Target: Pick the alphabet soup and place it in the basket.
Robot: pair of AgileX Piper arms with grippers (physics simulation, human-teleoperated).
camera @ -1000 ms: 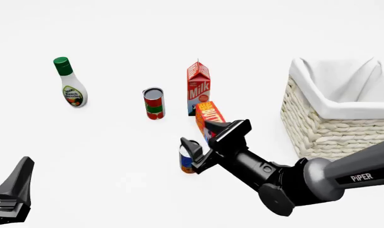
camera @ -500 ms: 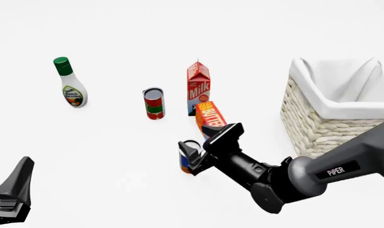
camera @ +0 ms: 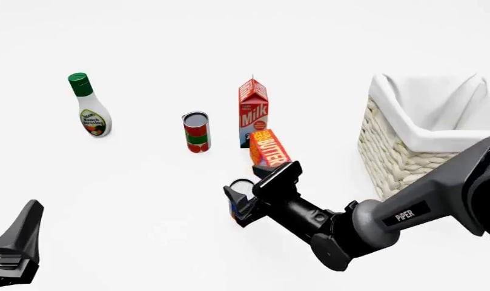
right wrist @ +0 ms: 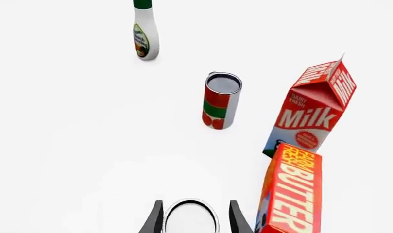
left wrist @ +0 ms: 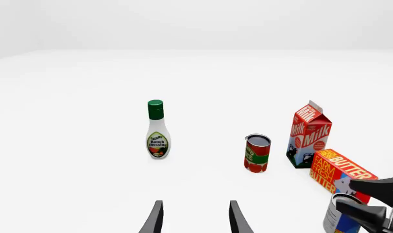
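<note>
I see the alphabet soup (camera: pixel 239 200): small can, silver top, blue label, upright just before the butter box (camera: pixel 268 148) | right gripper (camera: pixel 251 194) fingers flank the can, contact I cannot tell | left gripper (left wrist: pixel 195 219) spread, holding nothing | basket (camera: pixel 406 163) well right, pale wicker, white lining.

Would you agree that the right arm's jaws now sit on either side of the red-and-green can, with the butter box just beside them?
Not quite: the right gripper straddles the alphabet soup, not the red-and-green can, which stands apart farther out. The butter box is indeed just beside the jaws. The right wrist view shows this.
</note>
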